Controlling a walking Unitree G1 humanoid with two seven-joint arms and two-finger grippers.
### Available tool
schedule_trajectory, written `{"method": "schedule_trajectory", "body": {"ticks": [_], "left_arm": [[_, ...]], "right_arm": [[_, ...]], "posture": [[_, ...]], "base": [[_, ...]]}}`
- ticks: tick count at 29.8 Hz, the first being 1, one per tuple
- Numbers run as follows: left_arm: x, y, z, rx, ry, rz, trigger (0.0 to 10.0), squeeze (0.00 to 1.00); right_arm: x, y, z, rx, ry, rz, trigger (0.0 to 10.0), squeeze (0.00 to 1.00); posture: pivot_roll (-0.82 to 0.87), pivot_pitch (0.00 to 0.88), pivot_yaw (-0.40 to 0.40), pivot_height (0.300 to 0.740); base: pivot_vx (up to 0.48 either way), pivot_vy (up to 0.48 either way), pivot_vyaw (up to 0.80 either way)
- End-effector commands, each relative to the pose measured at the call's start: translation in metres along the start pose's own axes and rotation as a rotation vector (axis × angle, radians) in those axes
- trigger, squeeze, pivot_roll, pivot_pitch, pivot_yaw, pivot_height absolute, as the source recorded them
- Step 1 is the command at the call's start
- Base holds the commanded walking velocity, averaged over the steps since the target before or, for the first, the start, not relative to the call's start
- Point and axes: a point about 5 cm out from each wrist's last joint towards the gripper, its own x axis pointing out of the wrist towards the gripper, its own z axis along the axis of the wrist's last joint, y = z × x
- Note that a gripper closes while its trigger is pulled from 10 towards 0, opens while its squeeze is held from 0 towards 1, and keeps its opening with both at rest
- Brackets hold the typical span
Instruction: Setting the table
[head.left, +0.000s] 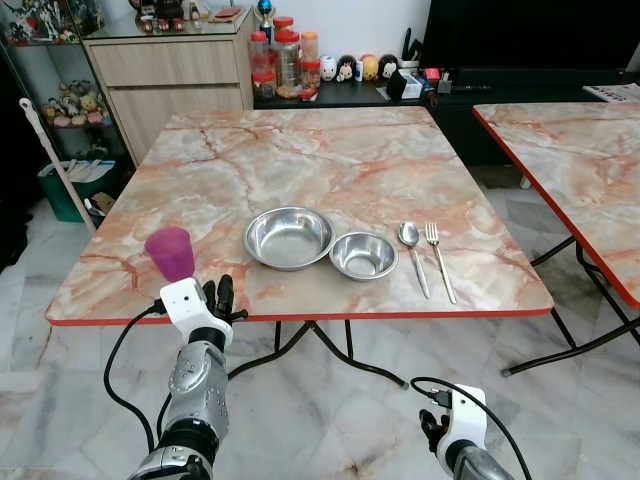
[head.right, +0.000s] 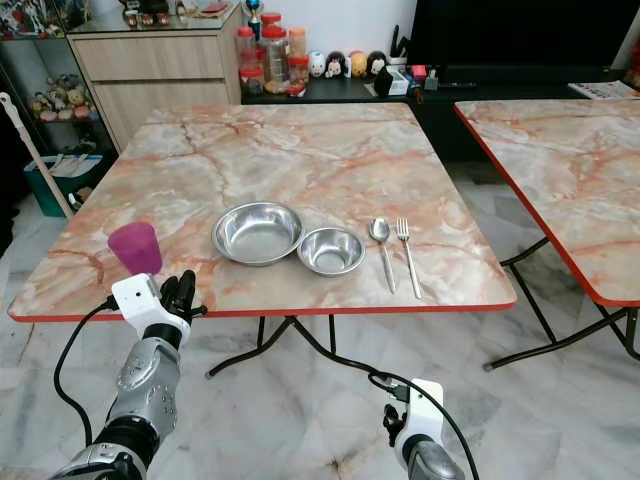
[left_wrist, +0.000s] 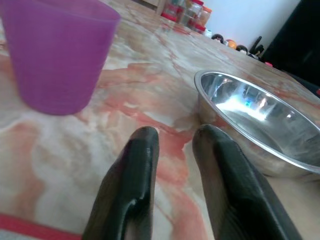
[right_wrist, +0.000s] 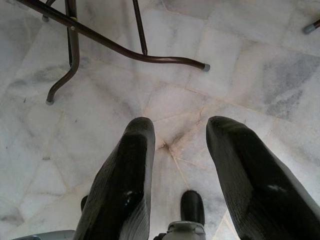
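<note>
- Left gripper (head.left: 222, 296) at the table's (head.left: 300, 160) near edge, fingers narrowly parted, empty; purple cup (head.left: 171, 252) at its 11 o'clock.
- Right gripper (right_wrist: 175, 150) low over the floor, fingers parted, arm cut off.
- Bowls (head.left: 289, 237), spoon (head.left: 412, 255), fork (head.left: 438, 258) set out mid-table.

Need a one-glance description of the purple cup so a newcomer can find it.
Start at the orange marble table with the red edge and go to its near-left corner. The purple cup stands upright there, apart from the large steel bowl and just beyond the left gripper. It is the sole coloured plastic item; the bowls, spoon and fork are shiny metal.
</note>
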Motion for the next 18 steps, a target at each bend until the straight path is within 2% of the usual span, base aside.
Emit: {"method": "schedule_trajectory", "body": {"ticks": [1,18], "left_arm": [[0.008,-0.012,0.010,0.011,-0.024,-0.056,10.0,1.00],[0.014,-0.032,0.020,-0.032,-0.033,-0.142,10.0,1.00]], "right_arm": [[0.001,0.002,0.003,-0.002,-0.004,0.005,10.0,0.00],[0.001,0.003,0.001,0.004,-0.004,0.003,10.0,0.00]], "posture": [[-0.09,0.000,-0.004,0.740],[-0.09,0.000,0.003,0.740]], "base": [[0.000,0.000,0.00],[0.000,0.000,0.00]]}}
